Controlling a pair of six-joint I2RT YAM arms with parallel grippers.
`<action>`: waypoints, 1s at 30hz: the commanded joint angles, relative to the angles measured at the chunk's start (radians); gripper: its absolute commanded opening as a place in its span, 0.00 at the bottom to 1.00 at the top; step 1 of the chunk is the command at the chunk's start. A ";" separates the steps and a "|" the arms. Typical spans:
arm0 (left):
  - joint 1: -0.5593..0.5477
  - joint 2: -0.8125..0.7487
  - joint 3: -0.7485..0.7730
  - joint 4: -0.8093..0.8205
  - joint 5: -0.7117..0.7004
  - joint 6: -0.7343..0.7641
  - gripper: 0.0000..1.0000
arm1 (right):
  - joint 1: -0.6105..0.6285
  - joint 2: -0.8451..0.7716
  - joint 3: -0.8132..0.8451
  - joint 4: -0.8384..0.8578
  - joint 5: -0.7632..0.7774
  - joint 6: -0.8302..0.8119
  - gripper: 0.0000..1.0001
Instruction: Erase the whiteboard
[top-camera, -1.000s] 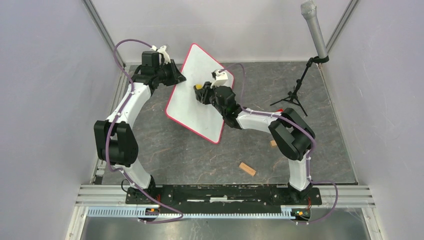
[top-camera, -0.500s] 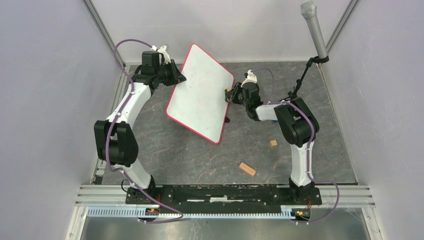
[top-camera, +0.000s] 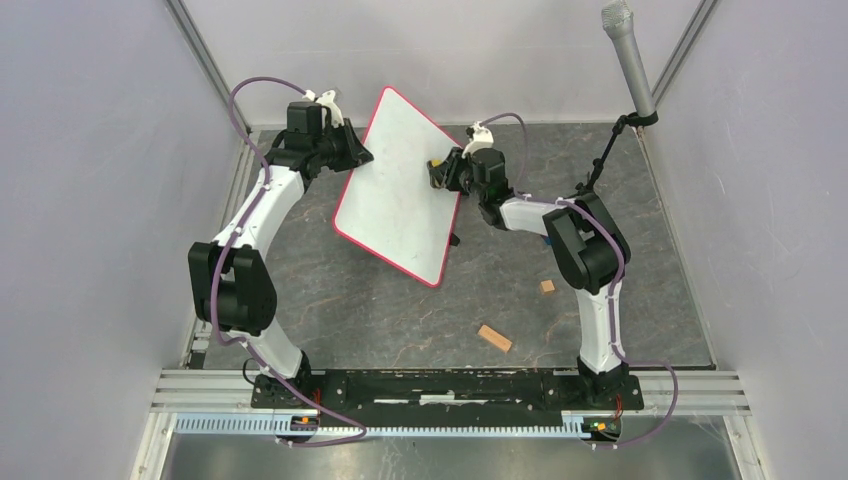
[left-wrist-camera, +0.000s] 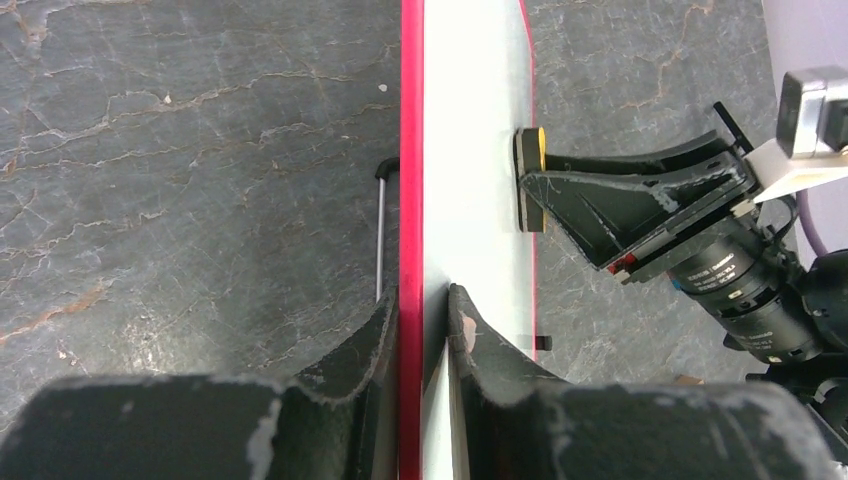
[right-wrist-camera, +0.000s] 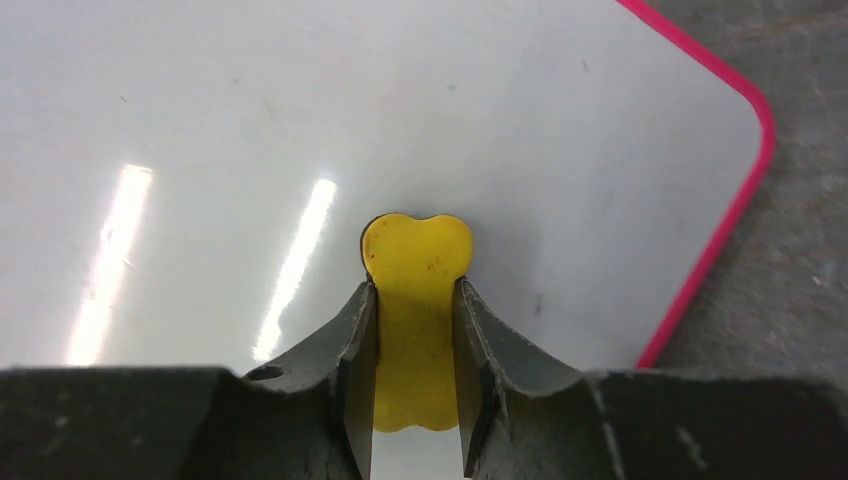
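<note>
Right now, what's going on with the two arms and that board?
The left gripper is clamped on the red-rimmed edge of the whiteboard, holding it up at a tilt. The right gripper grips a small yellow eraser and has it flat against the board's white face, near a rounded corner. No writing shows on the face in these views.
</note>
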 joint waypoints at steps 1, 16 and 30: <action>-0.044 0.008 0.001 -0.069 -0.006 0.073 0.02 | -0.018 0.069 0.105 -0.017 -0.108 0.036 0.30; -0.046 0.010 0.006 -0.062 0.045 0.044 0.02 | -0.019 0.020 0.009 -0.050 -0.015 -0.024 0.30; -0.056 0.006 0.007 -0.060 0.058 0.031 0.02 | 0.195 -0.025 0.051 -0.007 -0.011 -0.197 0.30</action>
